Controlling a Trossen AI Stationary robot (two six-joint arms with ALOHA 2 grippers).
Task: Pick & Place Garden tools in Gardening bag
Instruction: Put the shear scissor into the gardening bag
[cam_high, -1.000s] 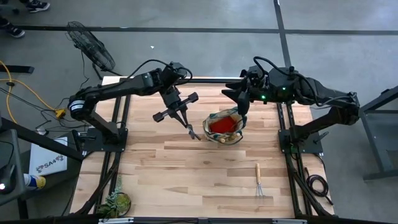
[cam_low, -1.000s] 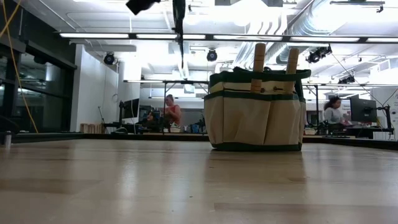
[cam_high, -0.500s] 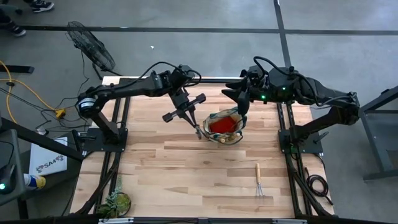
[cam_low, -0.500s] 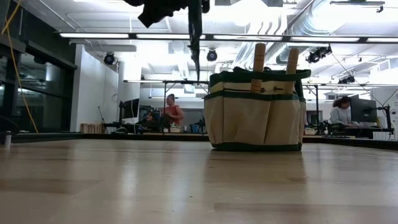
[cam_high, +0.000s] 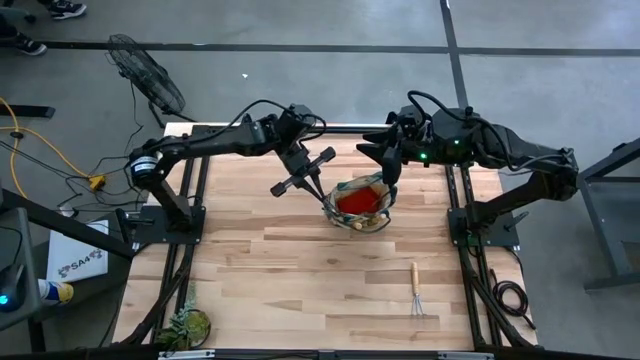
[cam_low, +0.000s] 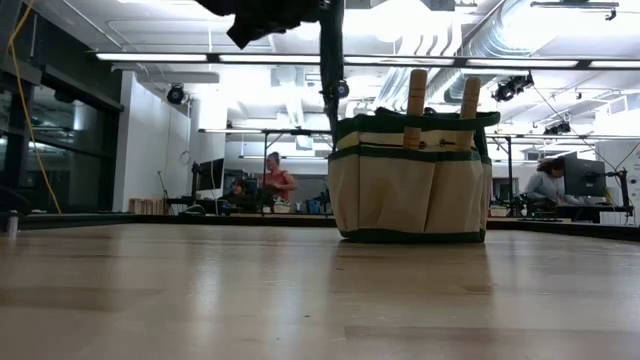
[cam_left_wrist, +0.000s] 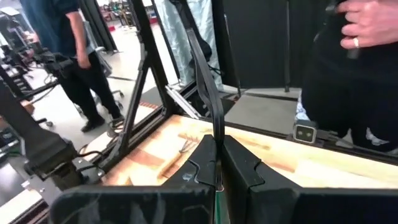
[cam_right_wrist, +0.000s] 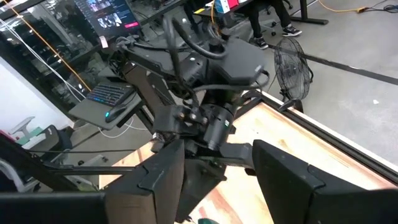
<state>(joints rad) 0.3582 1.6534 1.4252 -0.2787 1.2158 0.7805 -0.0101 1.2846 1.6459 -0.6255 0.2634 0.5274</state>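
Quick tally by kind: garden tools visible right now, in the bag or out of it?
Wooden handles sticking up from the gardening bag: 2
Hand rake on the table: 1
Pruner in the left pincer: 1
Total: 4

From my screen the counter (cam_high: 300, 270) reads as pale blond wood in long plank stripes, and the gardening bag (cam_low: 410, 180) is cream-tan canvas banded with dark green trim at its rim and base, with a bright red cloth piece (cam_high: 357, 201) showing inside it from above. I see two light wooden handles (cam_low: 416, 95) rising out of the bag, a hand rake (cam_high: 416, 290) with a light wooden handle and grey metal tines, a green leafy plant clump (cam_high: 186, 325), and both arms in black, the left tool (cam_high: 316, 193) black with a dark pruner (cam_low: 331, 60) in it.
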